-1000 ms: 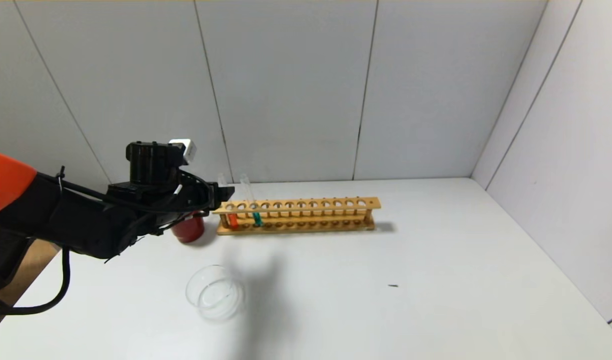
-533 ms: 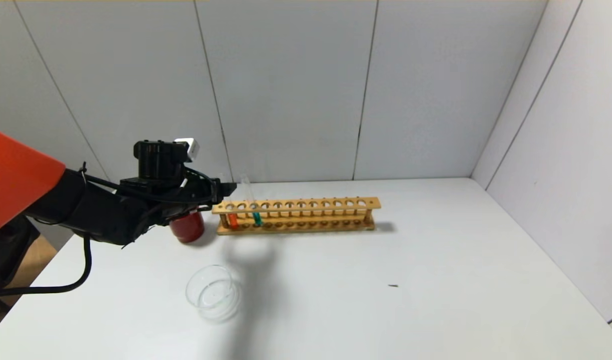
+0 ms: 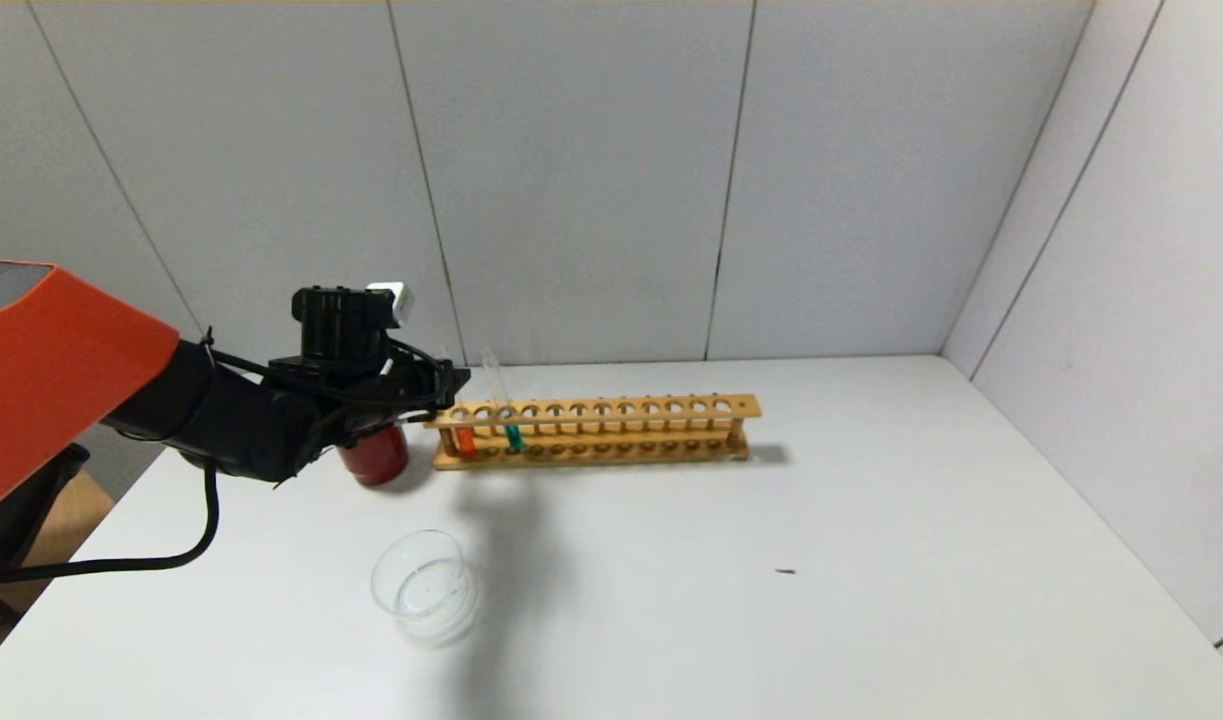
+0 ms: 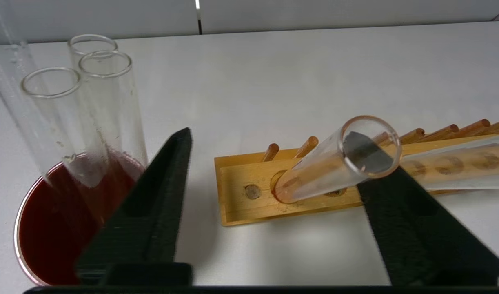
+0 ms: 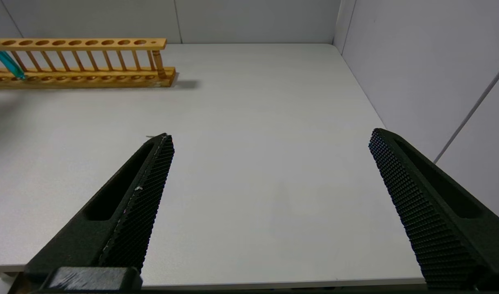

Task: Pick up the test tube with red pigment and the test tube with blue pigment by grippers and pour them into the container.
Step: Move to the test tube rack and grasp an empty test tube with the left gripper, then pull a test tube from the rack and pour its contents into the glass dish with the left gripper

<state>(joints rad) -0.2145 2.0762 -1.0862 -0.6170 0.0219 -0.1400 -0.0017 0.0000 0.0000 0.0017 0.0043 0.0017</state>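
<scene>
The container point(image 3: 426, 592) is seen nearest on the white table point(image 3: 771, 560), at about 7 o'clock. Beyond it, at 10 o'clock, the left gripper point(image 4: 280, 141) is held spread wide at the wooden rack's point(image 3: 611, 430) left end, one finger point(image 4: 412, 220) just beside the test tube with red pigment point(image 4: 335, 163), ungrasped. A dark red cup point(image 3: 376, 458) with colourless tubes point(image 4: 106, 102) crowds the other finger. The test tube with blue pigment point(image 3: 512, 432) is racked alongside. The right gripper point(image 5: 269, 139) is seen spread wide over the bare table.

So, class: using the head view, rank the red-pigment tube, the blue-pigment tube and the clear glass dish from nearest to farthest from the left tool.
1. Red-pigment tube, at the rack's left end beside the left tool.
2. Blue-pigment tube, two rack holes further right.
3. Clear glass dish, alone at the table's front.
</scene>
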